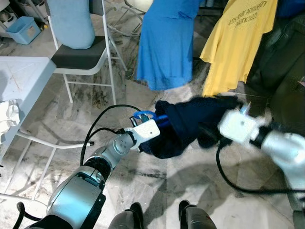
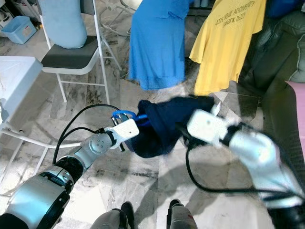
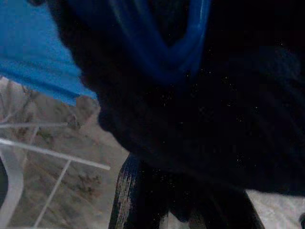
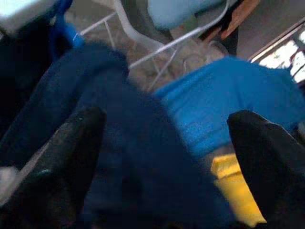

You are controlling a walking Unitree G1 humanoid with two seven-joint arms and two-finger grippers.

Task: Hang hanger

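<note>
- Here, a dark blue garment (image 1: 190, 125) on a blue hanger (image 1: 145, 116) is being held up between the two arms, above the marble floor (image 1: 157, 181).
- The hanger is being gripped by the left gripper (image 1: 151, 125) at the garment's left end; the blue hook is showing just above the white wrist body. In the left wrist view, the blue hanger (image 3: 162, 52) is being seen deep in the dark cloth, very close to the camera. How far these fingers are closed cannot be told, because they are being covered by the cloth.
- The right end of the garment is being met by the right gripper (image 2: 183, 131). In the right wrist view, its two black fingers (image 4: 71, 157) are standing wide apart, with the dark cloth (image 4: 138, 157) lying between them; a firm hold cannot be confirmed.
- Behind the garment, a blue dress (image 1: 167, 43) and a yellow T-shirt (image 1: 236, 43) are hanging side by side.
- To the left, a white folding chair (image 1: 83, 59) with a dark seat is standing, and a light blue cushion (image 1: 70, 21) is leaning on its back.
- A white table (image 1: 21, 76) is being seen at the far left edge.
</note>
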